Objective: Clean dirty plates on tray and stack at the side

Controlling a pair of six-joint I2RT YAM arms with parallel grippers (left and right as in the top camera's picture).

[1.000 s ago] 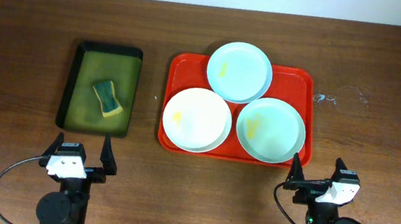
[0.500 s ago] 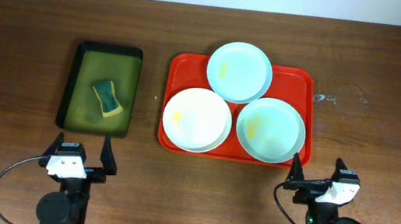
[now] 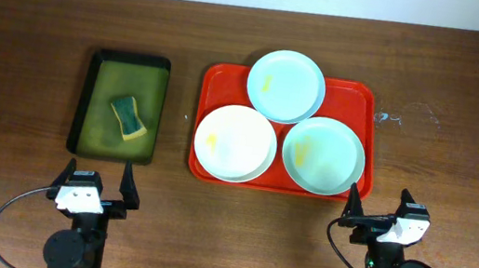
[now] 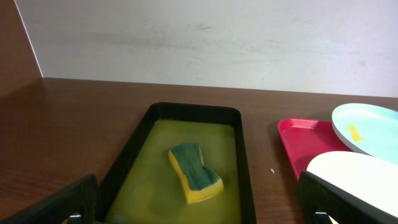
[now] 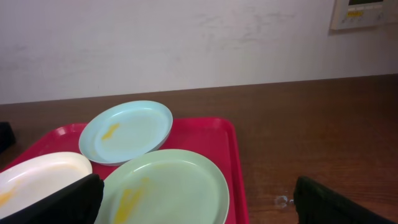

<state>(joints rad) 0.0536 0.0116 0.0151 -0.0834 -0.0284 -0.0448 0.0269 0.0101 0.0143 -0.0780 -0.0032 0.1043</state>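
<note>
The red tray (image 3: 219, 81) lies at the table's middle and holds three plates with yellow smears. The pale blue plate (image 3: 286, 85) is at the back, overlapping the tray's far rim. The white plate (image 3: 234, 143) is front left and the pale green plate (image 3: 323, 154) front right. My left gripper (image 3: 100, 180) is open and empty at the near edge, before the olive tray. My right gripper (image 3: 378, 205) is open and empty just before the red tray's front right corner. The right wrist view shows the green plate (image 5: 163, 186), blue plate (image 5: 127, 131) and white plate (image 5: 37, 174).
A dark tray with an olive-green bottom sits left of the red tray, with a yellow and green sponge (image 3: 127, 116) in it; both show in the left wrist view (image 4: 196, 172). A small clear speck (image 3: 386, 118) lies right of the red tray.
</note>
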